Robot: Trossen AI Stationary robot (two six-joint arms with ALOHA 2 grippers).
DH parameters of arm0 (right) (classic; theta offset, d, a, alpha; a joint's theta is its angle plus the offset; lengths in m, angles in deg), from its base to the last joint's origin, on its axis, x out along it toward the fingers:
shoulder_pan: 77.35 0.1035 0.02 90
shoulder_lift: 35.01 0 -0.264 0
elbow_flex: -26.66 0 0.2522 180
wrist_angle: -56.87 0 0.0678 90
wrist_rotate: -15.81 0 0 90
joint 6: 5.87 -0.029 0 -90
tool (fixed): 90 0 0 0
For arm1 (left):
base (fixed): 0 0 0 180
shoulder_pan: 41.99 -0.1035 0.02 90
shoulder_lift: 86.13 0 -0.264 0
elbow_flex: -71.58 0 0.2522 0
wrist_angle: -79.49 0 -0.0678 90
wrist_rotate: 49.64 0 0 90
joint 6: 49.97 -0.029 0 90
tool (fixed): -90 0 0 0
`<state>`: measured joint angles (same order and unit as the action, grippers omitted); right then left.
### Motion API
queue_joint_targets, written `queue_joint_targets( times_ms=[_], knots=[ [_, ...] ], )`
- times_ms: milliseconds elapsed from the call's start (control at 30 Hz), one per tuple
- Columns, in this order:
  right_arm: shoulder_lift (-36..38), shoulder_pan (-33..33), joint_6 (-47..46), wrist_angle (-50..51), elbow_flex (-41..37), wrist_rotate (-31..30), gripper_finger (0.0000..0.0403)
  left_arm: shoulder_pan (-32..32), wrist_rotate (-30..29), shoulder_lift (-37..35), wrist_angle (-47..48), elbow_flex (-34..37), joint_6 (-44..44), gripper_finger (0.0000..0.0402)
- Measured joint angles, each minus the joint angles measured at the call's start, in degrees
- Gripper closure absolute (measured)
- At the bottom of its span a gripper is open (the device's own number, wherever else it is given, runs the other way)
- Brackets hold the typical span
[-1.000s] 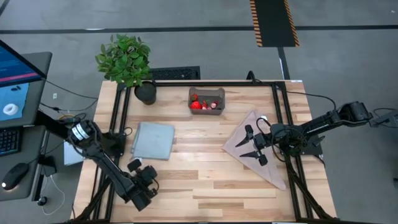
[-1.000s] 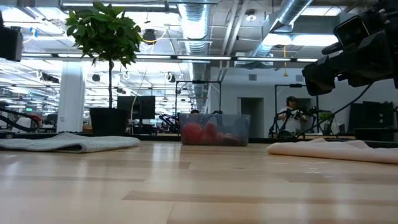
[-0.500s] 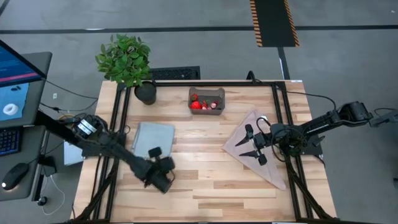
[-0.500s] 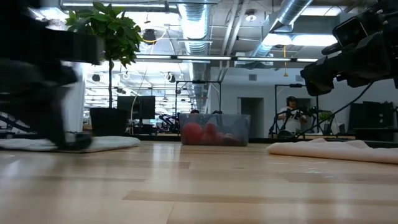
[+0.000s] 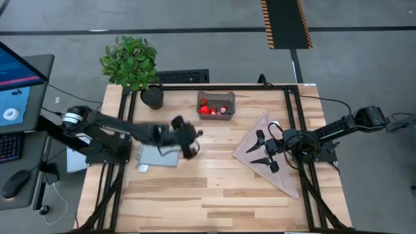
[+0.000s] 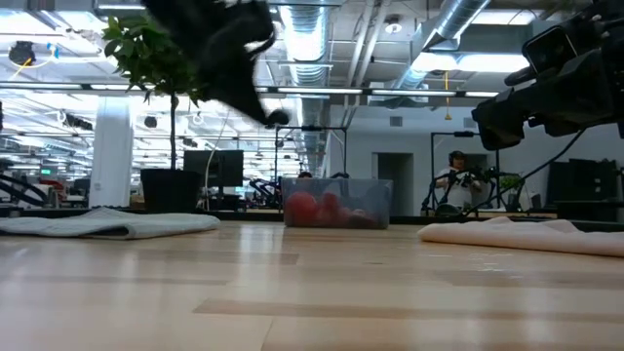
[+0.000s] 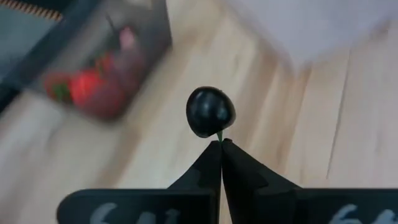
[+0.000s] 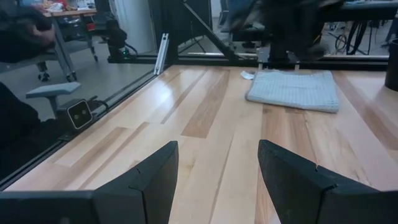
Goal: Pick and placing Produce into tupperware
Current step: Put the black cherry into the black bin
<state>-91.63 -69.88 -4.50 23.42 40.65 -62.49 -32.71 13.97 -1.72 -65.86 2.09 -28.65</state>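
Note:
The tupperware (image 5: 216, 104) is a translucent grey tub at the table's far middle, with red and pink produce inside, including a bright red round piece (image 5: 205, 110); the low view shows it too (image 6: 336, 203). My left gripper (image 5: 188, 140) hovers above the table between the mat and the tub, shut on a dark maroon round fruit (image 7: 210, 112). In the low view it is raised high (image 6: 273, 117). My right gripper (image 5: 263, 151) waits open over the beige cloth at the table's right. My left gripper pinches the thin green stem (image 7: 220, 135) of the dark fruit between the very tips of its two fingers (image 7: 211, 163). The fruit sits just beyond the fingertips, lifted clear of the table.
A pale blue-grey mat (image 5: 159, 147) lies on the table's left half. A potted plant (image 5: 152, 96) stands at the far left corner. A beige cloth (image 5: 273, 156) is spread on the right. A keyboard (image 5: 183, 77) lies beyond the far edge. Bare wood fills the near half.
My left arm has swept fast from the table's near left corner toward the far edge and right, across the mat toward the tub, and has risen well above the table. My right arm has kept still.

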Motion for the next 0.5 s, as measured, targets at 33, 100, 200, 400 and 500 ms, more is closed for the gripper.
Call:
queue_joint_targets(
  times_ms=[33,100,200,400,500],
  knots=[
    [0.00,0.00,0.00,0.03,0.00,0.00,0.0159,-2.21,1.92,-1.13,-2.49,0.00,-1.89,0.0401],
    [0.00,0.00,0.00,0.01,0.00,0.00,0.0159,-6.43,6.40,-2.78,-7.80,-0.01,-4.49,0.0401],
    [0.00,0.00,0.02,0.01,0.00,0.00,0.0159,-13.18,14.67,-3.49,-14.43,-0.02,-7.43,0.0401],
    [0.00,0.00,0.04,0.00,0.00,0.00,0.0159,-25.96,26.79,-1.08,-21.88,-0.09,-5.34,0.0401],
    [0.00,0.00,0.09,-0.03,0.00,0.00,0.0159,-30.48,29.62,1.70,-25.23,-0.09,-3.69,0.0401]
  ],
)
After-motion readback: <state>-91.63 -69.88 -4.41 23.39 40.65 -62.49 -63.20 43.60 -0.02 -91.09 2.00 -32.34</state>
